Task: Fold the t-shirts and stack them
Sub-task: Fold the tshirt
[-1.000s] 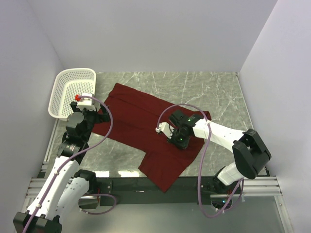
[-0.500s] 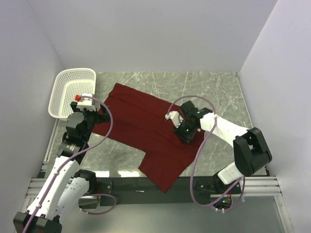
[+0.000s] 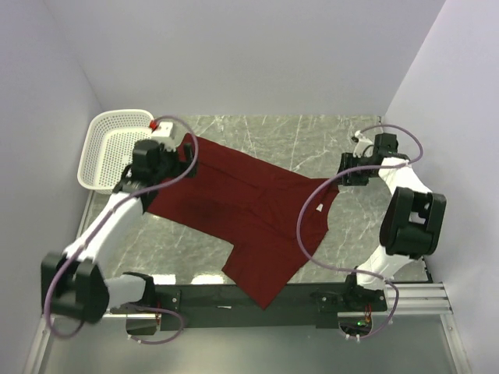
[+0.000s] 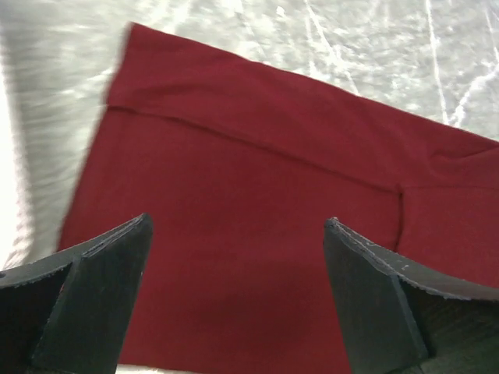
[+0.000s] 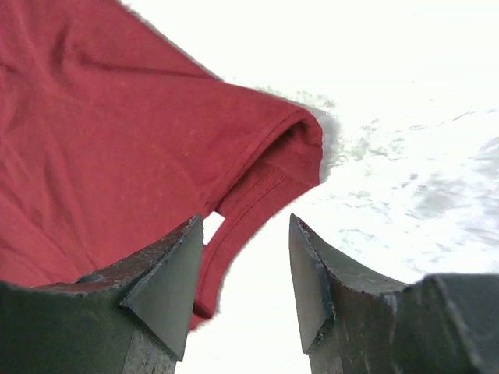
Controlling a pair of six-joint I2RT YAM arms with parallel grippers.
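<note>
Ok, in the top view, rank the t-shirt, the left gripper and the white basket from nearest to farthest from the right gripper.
1. t-shirt, its collar end just left of the right gripper.
2. left gripper, over the shirt's far-left corner.
3. white basket, farthest left.

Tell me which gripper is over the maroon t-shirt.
The left gripper, open above the t-shirt by the basket; the right gripper sits beside the collar end, over the table.
</note>
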